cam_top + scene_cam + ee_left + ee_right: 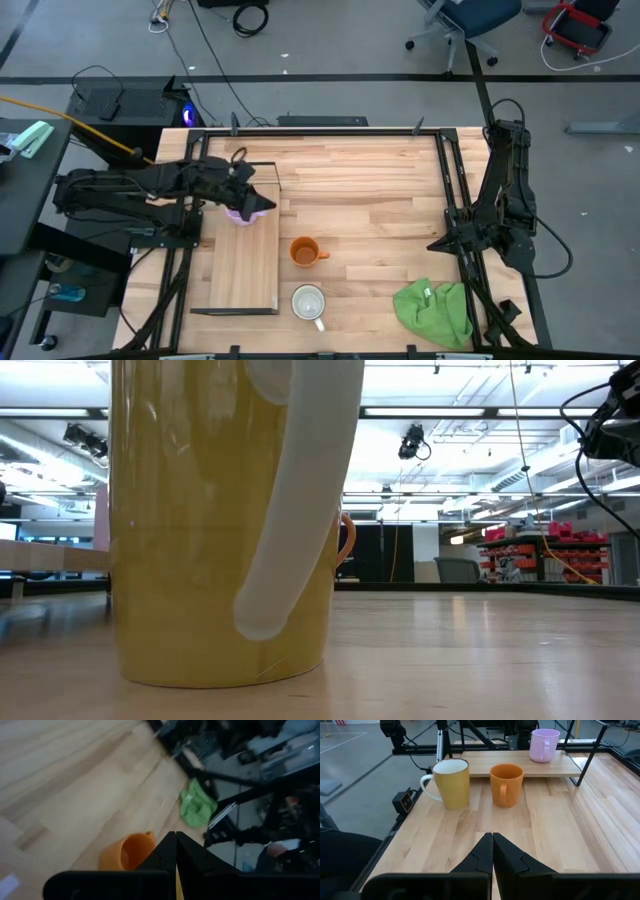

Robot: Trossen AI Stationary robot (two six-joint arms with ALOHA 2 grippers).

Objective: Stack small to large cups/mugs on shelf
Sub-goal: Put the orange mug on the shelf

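Note:
The light purple mug (238, 214) stands upright on the far end of the light-wood shelf (243, 270); it also shows in the right wrist view (545, 745). My left gripper (268, 207) is shut and hovers just beside and above it; its shut fingers show in its wrist view (175, 836). The orange mug (303, 252) stands on the tabletop right of the shelf. The larger mug (308, 302), yellow outside with a white inside and handle, stands nearer the front edge. My right gripper (436, 244) is shut and empty at the table's right side.
A crumpled green cloth (435, 312) lies at the table's front right. In the low view the yellow mug (200, 520) fills the left half, close to the camera. Black frame rails (455, 190) run along the table's sides. Bare wood lies between the mugs and the right arm.

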